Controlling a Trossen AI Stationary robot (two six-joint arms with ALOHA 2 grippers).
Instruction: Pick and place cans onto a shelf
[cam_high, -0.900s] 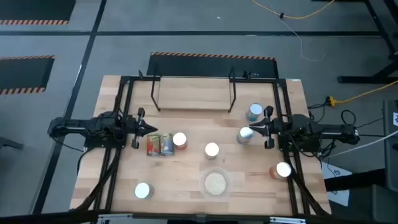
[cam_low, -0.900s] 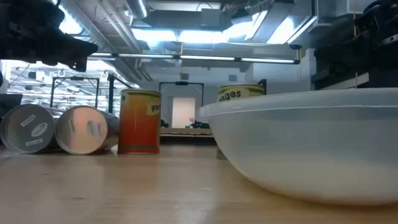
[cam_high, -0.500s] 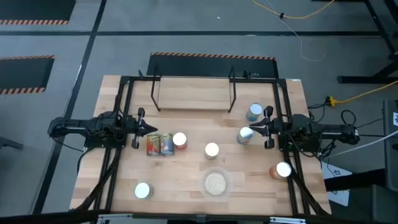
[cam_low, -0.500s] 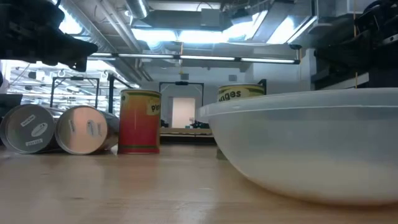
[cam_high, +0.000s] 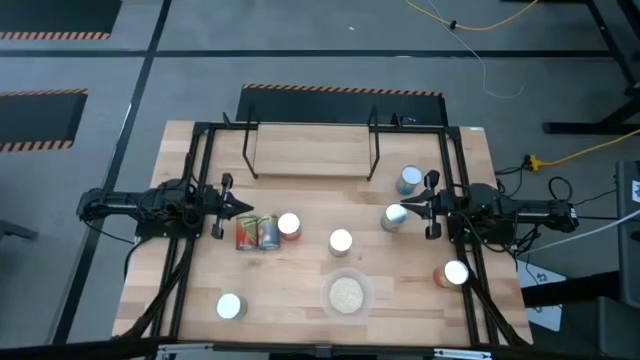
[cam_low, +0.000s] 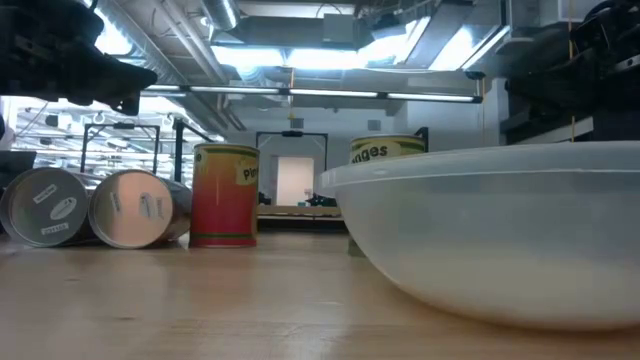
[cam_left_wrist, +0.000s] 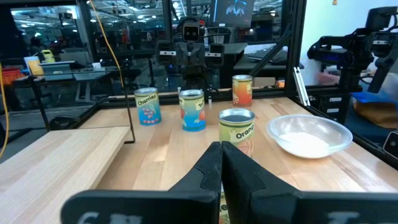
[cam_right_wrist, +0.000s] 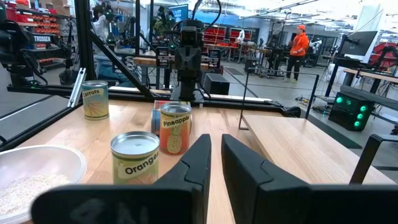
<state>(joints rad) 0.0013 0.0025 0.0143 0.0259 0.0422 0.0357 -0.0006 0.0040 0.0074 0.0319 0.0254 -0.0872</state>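
The left gripper (cam_high: 243, 205) hovers near the table's (cam_high: 300, 290) left edge, fingers clenched together with nothing between them, tips pointing toward the table's centre.

Just beside its tips, two cans lie on their sides: a red-labelled can (cam_high: 247, 233) and a blue-labelled can (cam_high: 268, 233), touching each other, long axes running from the far edge toward the near edge. An upright pineapple can (cam_high: 290, 226) stands just beside them, lid up. A further upright can (cam_high: 229, 306) stands near the near-left corner.

The shelf (cam_high: 312, 152) sits along the far edge at mid-table, its long axis parallel to that edge, carrying no cans.

An upright orange-labelled can (cam_high: 341, 241) stands at the centre, with a clear bowl (cam_high: 346, 294) of pale grains toward the near edge.

The right gripper (cam_high: 404, 208) hovers near the right edge, fingers slightly parted and grasping nothing. A blue can (cam_high: 394, 218) stands upright just below its tips, another (cam_high: 409, 180) toward the far edge. An orange can (cam_high: 452, 273) stands upright at the right edge.
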